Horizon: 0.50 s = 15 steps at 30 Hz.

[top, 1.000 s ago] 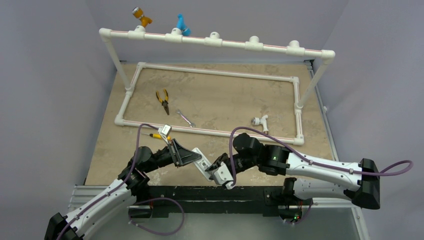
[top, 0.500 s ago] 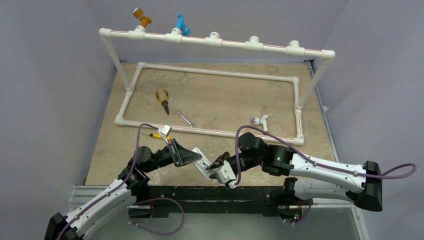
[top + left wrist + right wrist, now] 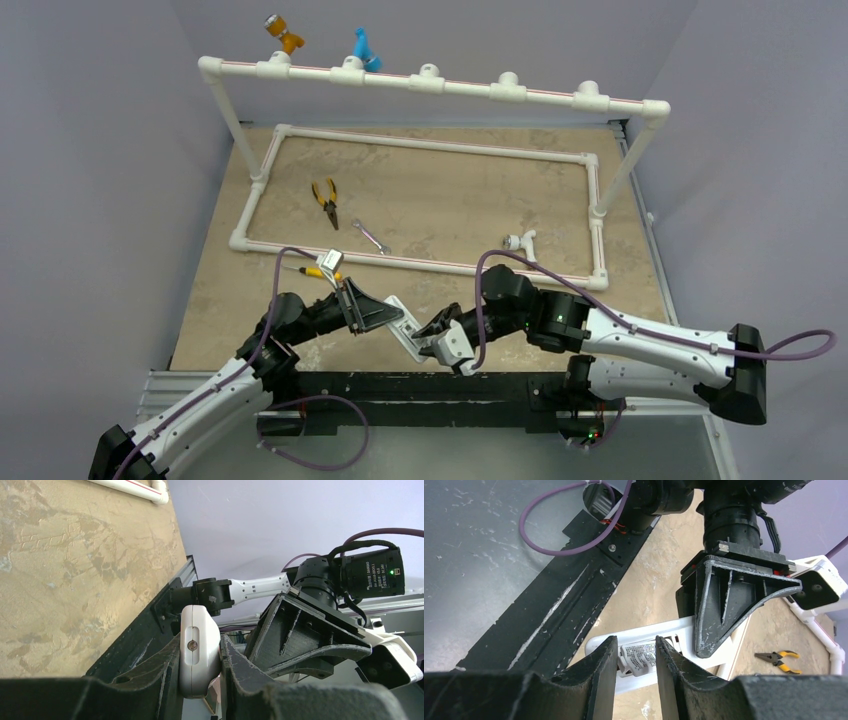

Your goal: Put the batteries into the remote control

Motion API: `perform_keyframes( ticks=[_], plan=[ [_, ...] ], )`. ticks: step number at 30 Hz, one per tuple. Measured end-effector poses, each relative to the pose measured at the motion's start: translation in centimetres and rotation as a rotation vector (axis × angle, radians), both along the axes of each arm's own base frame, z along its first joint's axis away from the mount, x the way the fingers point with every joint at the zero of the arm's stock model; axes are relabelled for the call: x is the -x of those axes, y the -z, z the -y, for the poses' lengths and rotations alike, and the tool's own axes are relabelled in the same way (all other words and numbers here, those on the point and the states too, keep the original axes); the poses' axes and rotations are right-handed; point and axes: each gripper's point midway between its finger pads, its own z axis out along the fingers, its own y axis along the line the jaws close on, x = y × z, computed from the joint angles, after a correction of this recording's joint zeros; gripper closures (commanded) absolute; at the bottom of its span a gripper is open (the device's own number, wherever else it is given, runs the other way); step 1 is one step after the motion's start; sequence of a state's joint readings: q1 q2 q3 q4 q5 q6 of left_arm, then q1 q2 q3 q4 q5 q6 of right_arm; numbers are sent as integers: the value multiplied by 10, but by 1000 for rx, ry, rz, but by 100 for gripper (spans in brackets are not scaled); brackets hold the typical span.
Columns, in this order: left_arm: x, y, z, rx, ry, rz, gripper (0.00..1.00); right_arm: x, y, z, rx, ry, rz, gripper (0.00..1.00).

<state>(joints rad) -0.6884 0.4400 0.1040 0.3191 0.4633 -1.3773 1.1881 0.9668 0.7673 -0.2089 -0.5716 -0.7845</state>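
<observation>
The left tool (image 3: 200, 644) clamps the remote control (image 3: 199, 657) above the worktop's near edge, midway along. The right tool (image 3: 633, 647), fingers narrowly parted, straddles its compartment; whether it grips a battery I cannot tell. This looks like the insertion step, and the next move calls for careful seating pressure.

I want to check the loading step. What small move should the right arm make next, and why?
Probably ease the battery down a little further into the remote control's open back. The right gripper is partly open right at that recess, and the left gripper clamps the remote in the air, so it seems braced. Whether the battery is seated is hidden.
</observation>
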Motion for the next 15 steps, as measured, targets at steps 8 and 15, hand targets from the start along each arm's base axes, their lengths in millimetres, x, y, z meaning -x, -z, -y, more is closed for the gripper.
perform_keyframes(
  ticks=[8,15],
  plan=[
    [1,0,0,1,7,1,100,1,11,3,29,3,-21,62],
    [2,0,1,1,14,0,100,2,15,5,42,3,-33,60]
  ],
)
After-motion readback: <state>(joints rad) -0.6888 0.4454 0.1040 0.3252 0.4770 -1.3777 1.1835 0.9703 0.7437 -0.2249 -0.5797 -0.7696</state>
